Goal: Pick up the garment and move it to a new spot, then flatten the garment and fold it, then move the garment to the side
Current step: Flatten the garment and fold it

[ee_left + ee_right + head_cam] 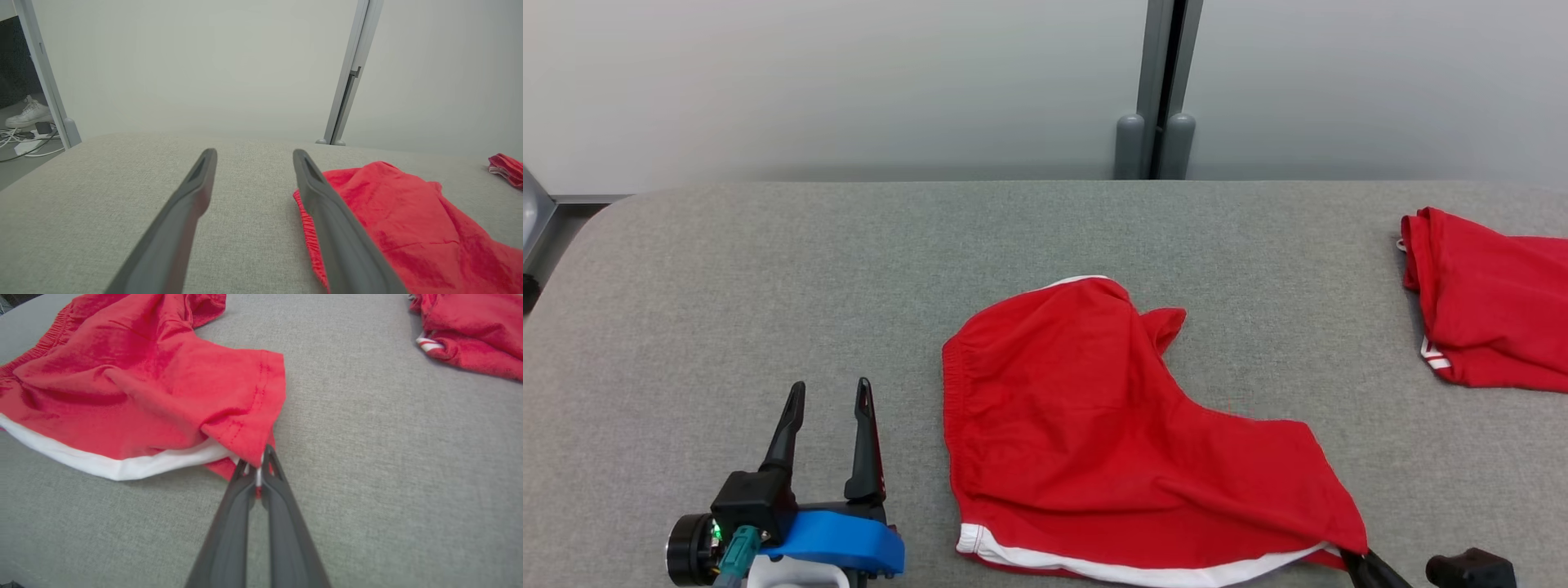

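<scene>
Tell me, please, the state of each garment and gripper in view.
Red fabric shorts with white hem trim: lying rumpled on the grey fabric-covered table.
Second red fabric garment: bunched, far right, untouched.
Left gripper: open, empty.
Right gripper: shut on the shorts' hem corner.

Head view: 2nd red garment (1490, 310) cut off by rt edge; right hand (1349, 559) mostly below btm edge.
</scene>
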### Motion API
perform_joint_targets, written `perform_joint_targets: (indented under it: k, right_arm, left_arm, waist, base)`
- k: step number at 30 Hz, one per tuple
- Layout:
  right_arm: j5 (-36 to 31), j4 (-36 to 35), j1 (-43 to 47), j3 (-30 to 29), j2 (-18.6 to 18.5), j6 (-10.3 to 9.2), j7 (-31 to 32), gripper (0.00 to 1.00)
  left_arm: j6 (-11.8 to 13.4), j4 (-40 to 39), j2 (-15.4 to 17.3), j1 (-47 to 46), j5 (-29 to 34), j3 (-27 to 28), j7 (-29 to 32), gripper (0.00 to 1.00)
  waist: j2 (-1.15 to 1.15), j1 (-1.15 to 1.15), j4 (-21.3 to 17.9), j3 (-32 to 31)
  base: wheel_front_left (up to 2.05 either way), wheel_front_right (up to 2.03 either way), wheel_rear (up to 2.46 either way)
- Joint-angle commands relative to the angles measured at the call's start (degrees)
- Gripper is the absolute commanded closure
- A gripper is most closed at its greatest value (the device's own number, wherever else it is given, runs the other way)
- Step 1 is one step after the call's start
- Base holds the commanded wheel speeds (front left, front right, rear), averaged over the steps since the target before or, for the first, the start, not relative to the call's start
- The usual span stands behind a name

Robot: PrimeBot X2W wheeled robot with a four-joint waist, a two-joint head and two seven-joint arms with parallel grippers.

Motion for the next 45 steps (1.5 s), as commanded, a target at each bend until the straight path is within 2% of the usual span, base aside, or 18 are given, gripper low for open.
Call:
perform_joint_targets:
  k: [1, 8, 12, 17, 24, 31, 36, 45]
  right_arm:
    - [0.7, -2.1, 1.4, -0.6, -0.4, 0.02, 0.8, 0.00]
    - [2.0, -10.0, 3.3, -3.4, -0.7, 0.02, 2.6, 0.00]
    - [2.0, -13.8, 0.5, -4.3, -1.3, 0.02, 3.2, 0.00]
    - [0.7, -14.4, -5.7, -4.1, -2.2, 0.02, 4.6, 0.00]
    - [-0.3, -9.9, -13.6, -2.1, -3.9, 0.02, 7.2, 0.00]
    - [0.1, -0.8, -18.5, 0.6, -5.3, 0.02, 8.8, 0.00]
    - [1.0, 7.5, -19.4, 1.7, -5.8, 0.02, 8.5, 0.00]
    - [1.7, 16.0, -20.0, 4.4, -5.6, 0.02, 9.0, 0.00]
  left_arm:
    - [0.0, 0.0, -0.1, -0.1, 0.1, 0.1, -0.2, 0.00]
    - [-0.3, 0.1, -0.1, -0.7, 0.5, 0.6, -0.2, 0.00]
    - [-0.4, 0.2, 0.0, -0.9, 0.6, 1.0, -0.2, 0.00]
    - [-0.7, 0.1, 0.0, -1.3, 1.0, 1.1, -0.2, 0.00]
    - [-0.8, 0.0, -0.2, -1.6, 1.3, 0.9, -0.2, 0.00]
    - [-0.8, 0.1, -0.5, -2.2, 1.1, 0.5, -0.2, 0.00]
    - [-0.8, 0.3, -0.8, -2.7, 1.0, 0.1, -0.2, 0.00]
    - [-0.9, 0.5, -1.1, -2.6, 0.9, 0.0, -0.2, 0.00]
  waist:
    - [0.00, 0.00, -0.1, 0.1]
    - [0.00, 0.00, -0.5, 0.6]
    - [0.00, 0.00, -0.4, 0.5]
    - [0.00, 0.00, 0.0, 0.9]
    - [0.00, 0.00, 1.4, 1.6]
    - [0.00, 0.00, 3.6, 2.6]
    - [0.00, 0.00, 5.5, 3.6]
    - [0.00, 0.00, 6.5, 3.7]
  base:
    - [0.00, 0.00, 0.00]
    - [0.00, 0.00, 0.00]
    - [0.00, 0.00, 0.00]
    - [0.00, 0.00, 0.00]
    - [0.00, 0.00, 0.00]
    - [0.00, 0.00, 0.00]
    - [0.00, 0.00, 0.00]
    - [0.00, 0.00, 0.00]
